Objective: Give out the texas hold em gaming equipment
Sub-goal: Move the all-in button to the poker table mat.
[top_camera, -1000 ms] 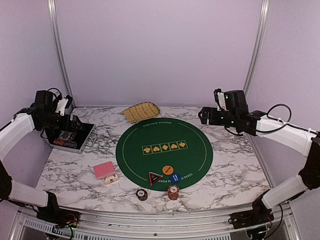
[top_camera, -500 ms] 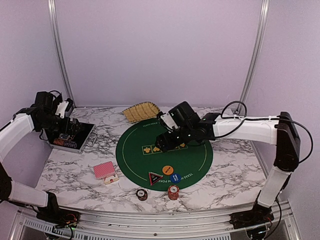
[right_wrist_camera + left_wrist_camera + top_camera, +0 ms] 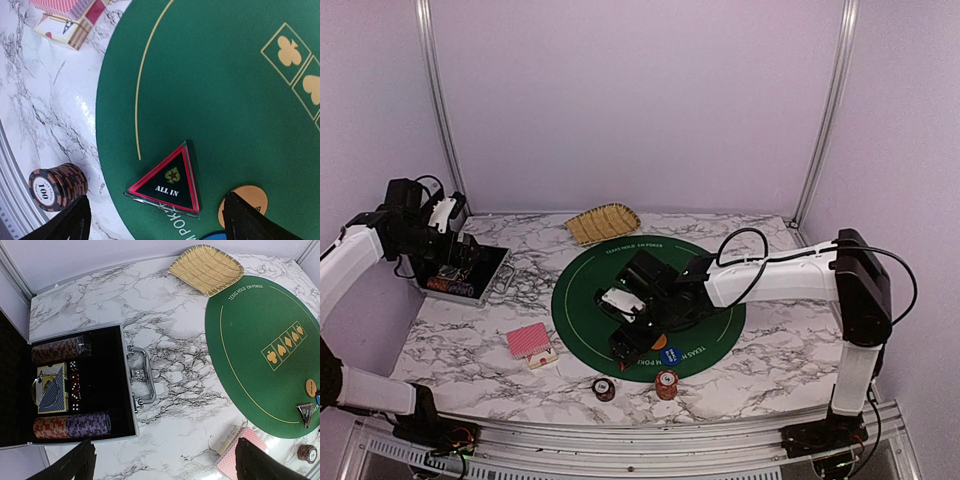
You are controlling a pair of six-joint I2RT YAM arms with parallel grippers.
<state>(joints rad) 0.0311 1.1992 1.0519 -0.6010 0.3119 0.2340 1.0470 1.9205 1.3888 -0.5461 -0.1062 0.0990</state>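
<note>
On the near edge of the green mat (image 3: 225, 100) lies the black triangle button (image 3: 167, 182), the one that says ALL IN. It lies flat. One corner points out toward the mat's rim, and one side faces the middle of the mat.

The right claw (image 3: 156, 200) hangs right over it. In the wrist view one finger shows on each side of the triangle, so the button sits in the gap between them. The claw is wide open and holds nothing. I cannot tell if it touches the button; it looks to be a bit above it.

I think the next move is to go straight down and pinch the triangle from both sides. The orange button (image 3: 242, 202) is just beside the triangle on the mat, so the finger on that side has little room. A chip stack (image 3: 56, 186) stands just off the mat's rim.

The left claw (image 3: 167, 462) is well away from the mat, over the black case (image 3: 107, 375). It is wide open and empty too. So the right arm is the nearer one.
</note>
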